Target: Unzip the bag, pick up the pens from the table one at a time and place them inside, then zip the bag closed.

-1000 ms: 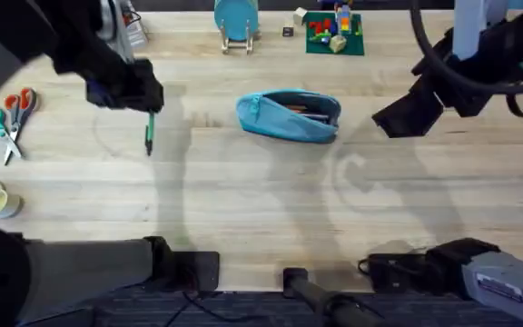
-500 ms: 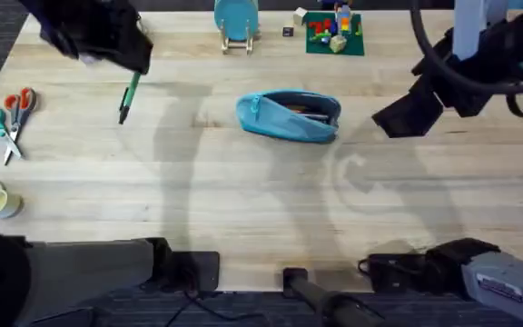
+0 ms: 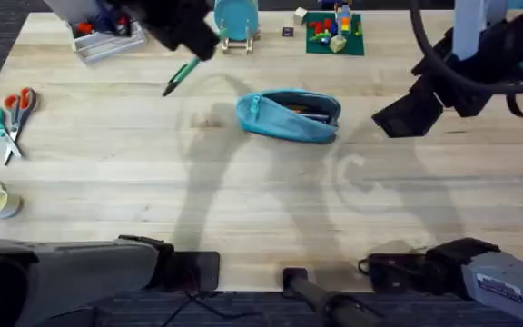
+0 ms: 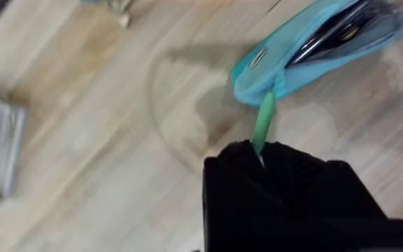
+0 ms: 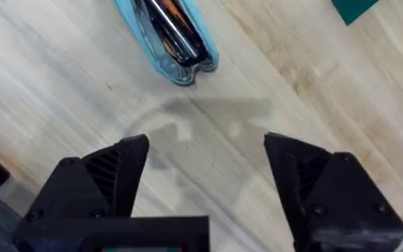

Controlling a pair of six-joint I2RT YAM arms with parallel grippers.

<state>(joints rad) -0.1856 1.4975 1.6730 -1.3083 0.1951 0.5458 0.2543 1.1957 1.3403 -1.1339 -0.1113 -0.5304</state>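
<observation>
The left claw [image 3: 192, 56] grips the green pen [image 3: 179, 77] around its middle, carrying it tilted above the surface [image 3: 243, 200], up and left of the unzipped light blue bag [image 3: 289, 115], where another pen lies inside. The right claw [image 5: 205, 182] hangs wide open, empty, just right of the bag. The likely risk: held near its middle, the pen may swivel, catch the zipper edge and fall outside.

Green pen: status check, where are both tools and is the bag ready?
Left tool shut on green pen, raised beside the bag. Right tool open, empty, hovering over the table. Bag unzipped, silver pen inside. Nothing in the way.
</observation>
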